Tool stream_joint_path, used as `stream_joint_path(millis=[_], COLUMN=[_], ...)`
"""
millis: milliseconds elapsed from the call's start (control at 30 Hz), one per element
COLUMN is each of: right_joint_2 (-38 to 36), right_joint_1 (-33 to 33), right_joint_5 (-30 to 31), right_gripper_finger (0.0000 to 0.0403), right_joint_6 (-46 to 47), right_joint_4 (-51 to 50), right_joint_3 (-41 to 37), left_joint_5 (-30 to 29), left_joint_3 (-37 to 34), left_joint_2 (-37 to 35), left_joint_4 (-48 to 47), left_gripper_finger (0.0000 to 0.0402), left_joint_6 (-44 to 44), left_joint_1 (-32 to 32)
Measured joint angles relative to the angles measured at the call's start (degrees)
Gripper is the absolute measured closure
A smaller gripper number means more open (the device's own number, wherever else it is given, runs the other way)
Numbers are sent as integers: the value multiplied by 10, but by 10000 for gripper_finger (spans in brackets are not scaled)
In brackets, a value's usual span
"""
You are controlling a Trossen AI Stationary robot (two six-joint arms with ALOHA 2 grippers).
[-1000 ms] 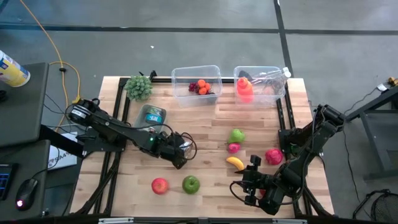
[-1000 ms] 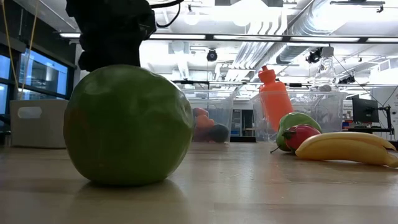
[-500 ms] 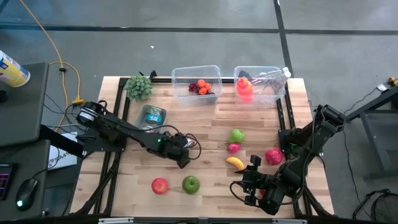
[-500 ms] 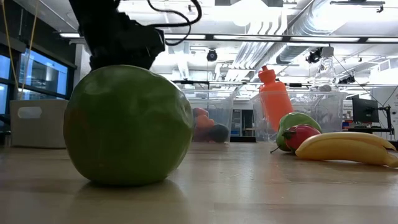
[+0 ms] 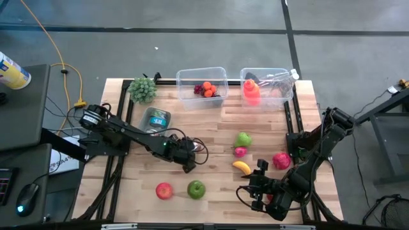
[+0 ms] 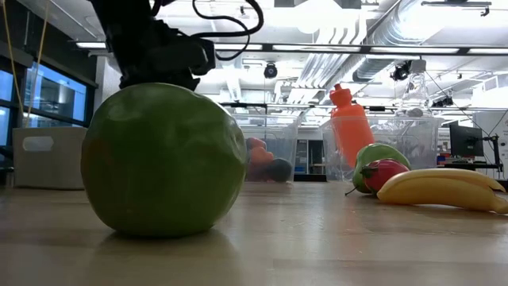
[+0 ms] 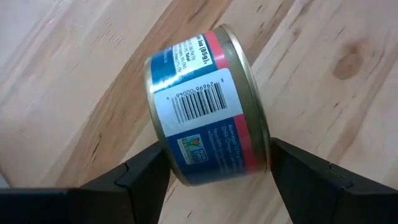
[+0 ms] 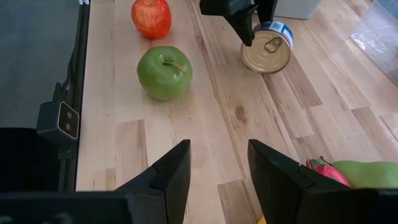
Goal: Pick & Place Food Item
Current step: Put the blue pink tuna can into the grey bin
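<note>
My left gripper [image 5: 188, 161] stands low over the middle of the table [image 5: 211, 128], fingers spread, straddling a can [image 7: 208, 106] that lies on its side on the wood. In the left wrist view one finger [image 7: 140, 177] stands beside the can's blue and red label and the other [image 7: 311, 180] beside its rim end; I cannot tell whether either pad touches the metal. The right wrist view shows the same can [image 8: 267, 46] with its gold lid facing that camera and my left gripper [image 8: 249, 18] above it.

My right gripper [image 5: 255, 186] waits near the table's front edge, right of centre, fingers apart and holding nothing.

Items on the table:
- Green apple [image 5: 196, 189] and red apple [image 5: 164, 190] side by side near the front edge, apart from each other, both in front of the can.
- Banana [image 5: 241, 167], a small red fruit [image 5: 240, 151] and a green pear [image 5: 243, 139] in a line right of centre.
- A second red apple [image 5: 280, 160] farther right.
- Bin [image 5: 202, 86] at the back holding small orange and dark fruit.
- Second bin [image 5: 268, 86] beside it, with an orange bottle [image 5: 251, 91].
- A leafy green plant at the back left corner.
- A blue-labelled container [image 5: 156, 119] just behind my left arm.
</note>
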Motion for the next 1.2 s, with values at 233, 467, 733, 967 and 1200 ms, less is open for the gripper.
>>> stream_joint_path(millis=[233,467,733,967,1200], right_joint_2=[0,0,0,0,0], right_joint_1=[0,0,0,0,0], right_joint_5=[0,0,0,0,0], right_gripper_finger=[254,254,254,254,254], right_joint_6=[1,1,1,1,1], right_joint_4=[0,0,0,0,0], right_joint_3=[0,0,0,0,0], left_joint_5=[-6,-13,-13,-14,-26], left_joint_3=[0,0,0,0,0], left_joint_2=[0,0,0,0,0], left_joint_4=[7,7,10,15,15], left_gripper_finger=[151,151,159,198,210], left_joint_6=[-18,14,-4,1,2], left_joint_1=[0,3,19,27,26])
